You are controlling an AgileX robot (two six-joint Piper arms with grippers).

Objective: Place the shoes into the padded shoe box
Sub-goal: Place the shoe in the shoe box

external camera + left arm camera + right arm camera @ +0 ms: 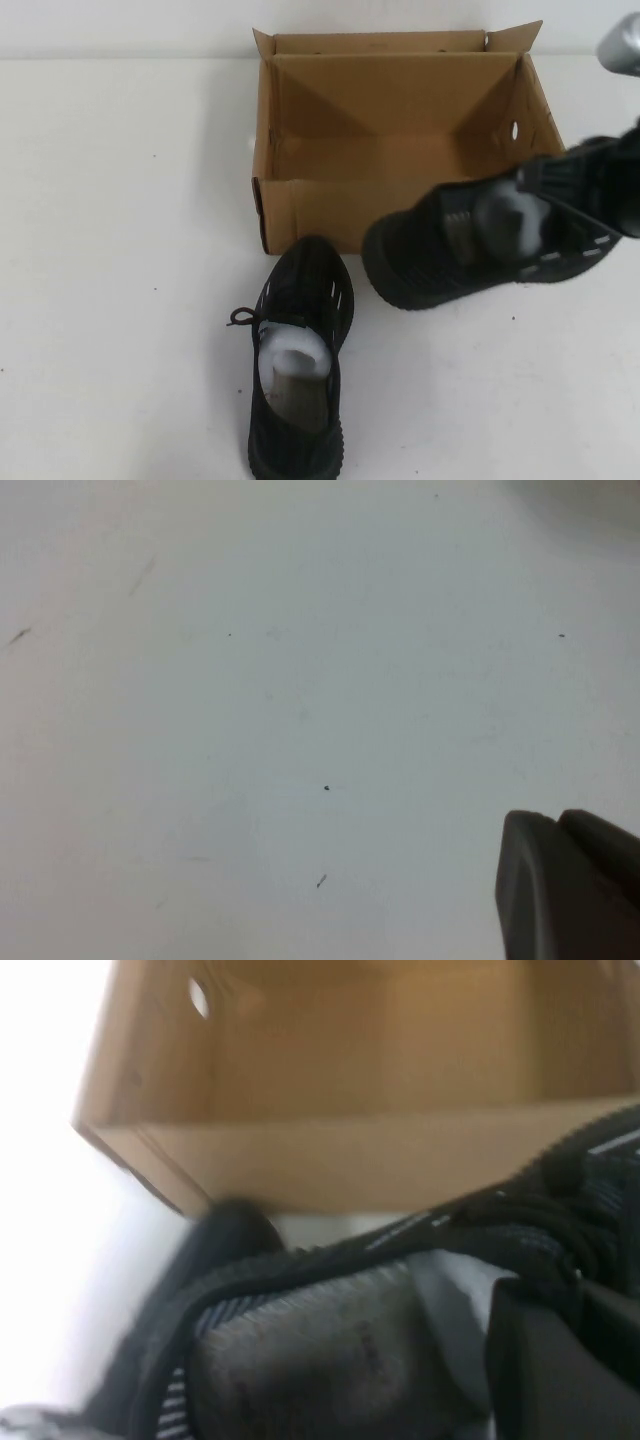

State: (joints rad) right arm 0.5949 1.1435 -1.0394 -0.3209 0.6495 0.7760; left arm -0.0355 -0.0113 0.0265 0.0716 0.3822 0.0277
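The right gripper [560, 195] clamps the lifted shoe [470, 245], which hangs higher than the shoe box [300, 205] wall beyond it; the left gripper [570, 890], finger state indeterminate, sits over bare table [300, 680].

Your box [400, 150] sits at the table's [120, 250] far side; one shoe [298, 370] lies before its front wall. Your right pincer [560, 195] holds the other shoe [470, 245] raised at the box's front right corner, while the left pincer [570, 890] hangs over bare table
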